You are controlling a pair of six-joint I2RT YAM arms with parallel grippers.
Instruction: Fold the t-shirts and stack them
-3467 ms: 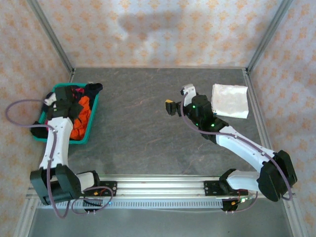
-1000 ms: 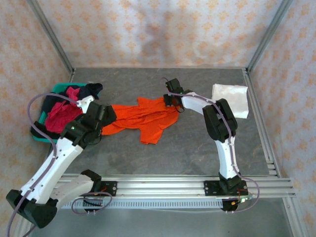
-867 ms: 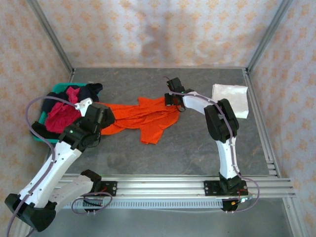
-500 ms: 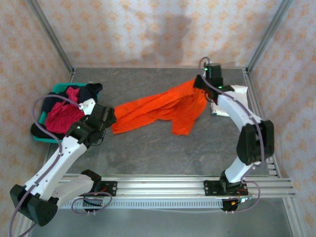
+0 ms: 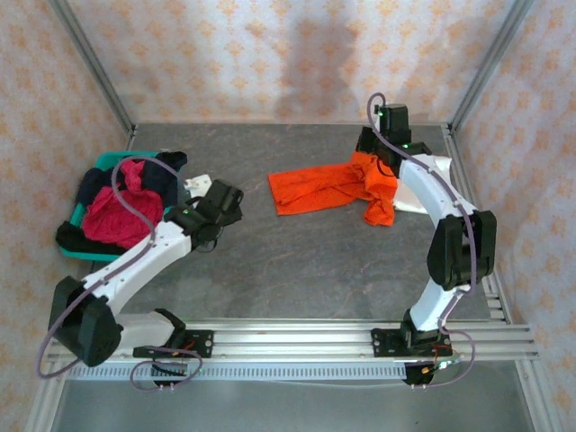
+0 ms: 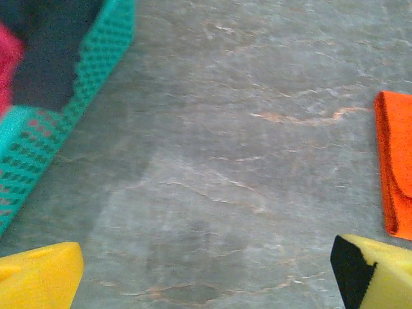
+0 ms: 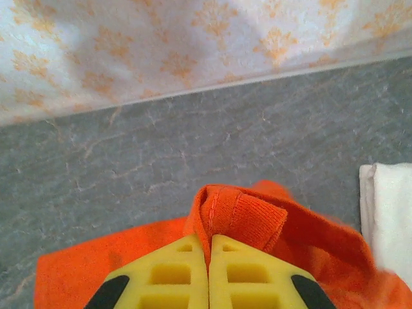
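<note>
While clenched on orange t-shirt [image 5: 315, 187]: right gripper [image 7: 208, 248].
Close up, ribbed hem between yellow pads [image 7: 161, 273]; overhead, crumpled strip at upper right of mottled grey table [image 5: 297, 261]. Left gripper [image 6: 206, 270] released, near teal mesh basket [image 6: 96, 58].

Lab-type robot test cell: alu frame posts [image 5: 90, 63], patterned backdrop panels [image 5: 270, 54], grey stone-look table [image 5: 297, 261], two arms [image 5: 432, 193] bolted to extruded rail [image 5: 297, 337].
</note>
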